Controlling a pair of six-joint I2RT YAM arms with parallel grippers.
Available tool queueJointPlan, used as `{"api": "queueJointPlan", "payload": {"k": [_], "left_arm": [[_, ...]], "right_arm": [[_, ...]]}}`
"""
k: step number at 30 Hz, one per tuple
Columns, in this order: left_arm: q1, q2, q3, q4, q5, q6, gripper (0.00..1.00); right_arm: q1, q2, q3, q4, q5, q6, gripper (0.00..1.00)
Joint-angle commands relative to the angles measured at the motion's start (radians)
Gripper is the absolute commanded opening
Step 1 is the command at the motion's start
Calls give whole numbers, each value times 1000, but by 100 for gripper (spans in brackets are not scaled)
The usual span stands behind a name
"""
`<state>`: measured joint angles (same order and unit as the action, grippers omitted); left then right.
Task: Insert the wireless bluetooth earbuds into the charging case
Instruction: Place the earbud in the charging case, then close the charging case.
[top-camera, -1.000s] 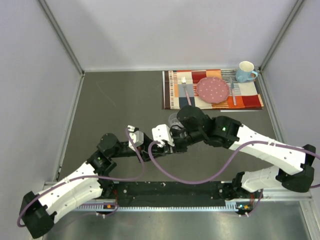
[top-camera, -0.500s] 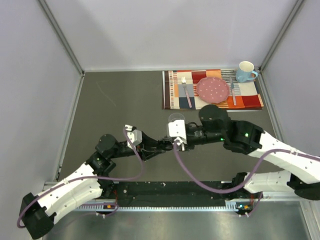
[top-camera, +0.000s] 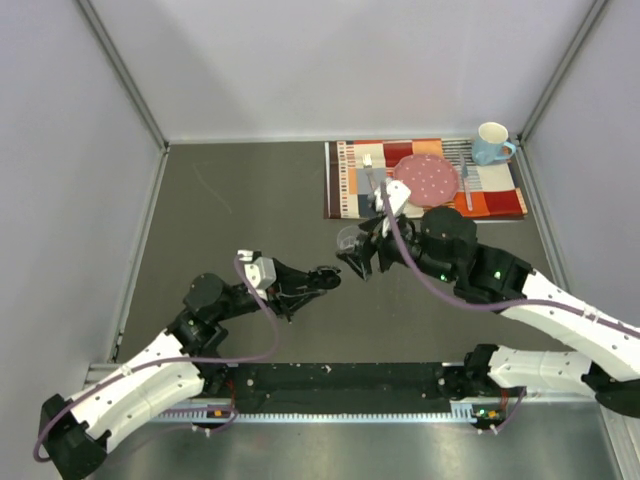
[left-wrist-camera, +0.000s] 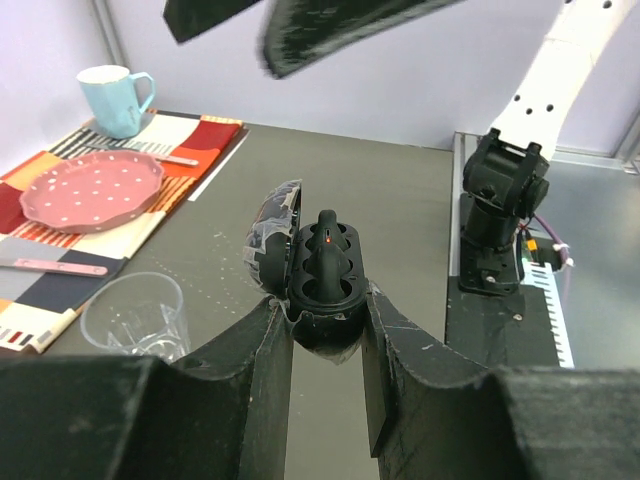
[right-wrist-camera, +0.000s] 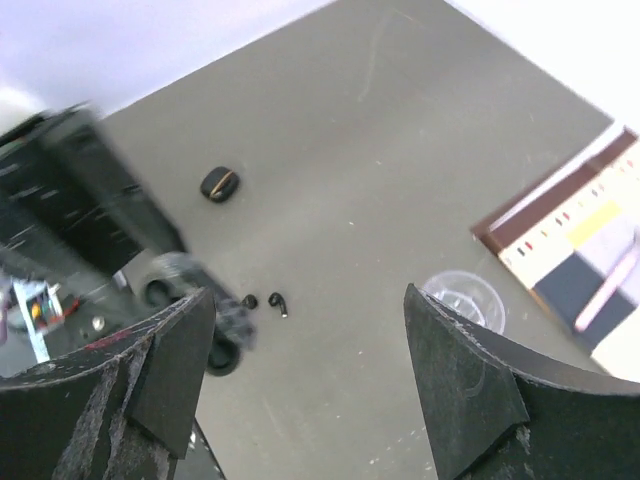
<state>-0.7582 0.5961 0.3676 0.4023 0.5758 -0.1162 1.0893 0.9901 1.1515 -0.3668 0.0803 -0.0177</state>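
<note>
Left gripper (left-wrist-camera: 324, 308): jaws clamping the open black oval charging case (left-wrist-camera: 320, 268). Right gripper (right-wrist-camera: 308, 322): jaws standing wide apart, gripping nothing. Two tiny glossy black earbuds (right-wrist-camera: 278, 301) lying side by side on grey desk (top-camera: 250, 200), near the held case.

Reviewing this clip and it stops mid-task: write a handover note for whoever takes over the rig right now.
Left gripper: shut on the charging case, lid open.
Right gripper: open, empty.
Earbuds: two lie loose on the table. The clear cup stands apart from them, and a second case lies closed.
Done: the held case is open, no bud seated yet.
Left: probably pick up and seat the loose buds.
</note>
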Motion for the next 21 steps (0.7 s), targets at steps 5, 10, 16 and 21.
{"api": "queueJointPlan", "payload": {"k": [5, 10, 16, 21], "left_arm": [[0, -71, -24, 43, -105, 6, 0], [0, -102, -35, 44, -128, 1, 0], [-1, -96, -48, 79, -129, -20, 0], [0, -76, -44, 90, -116, -19, 0]], "right_arm": [[-299, 21, -39, 16, -223, 617, 82], [-301, -83, -94, 119, -212, 748, 97], [-299, -96, -97, 80, -122, 708, 99], [-283, 42, -21, -41, -205, 690, 99]]}}
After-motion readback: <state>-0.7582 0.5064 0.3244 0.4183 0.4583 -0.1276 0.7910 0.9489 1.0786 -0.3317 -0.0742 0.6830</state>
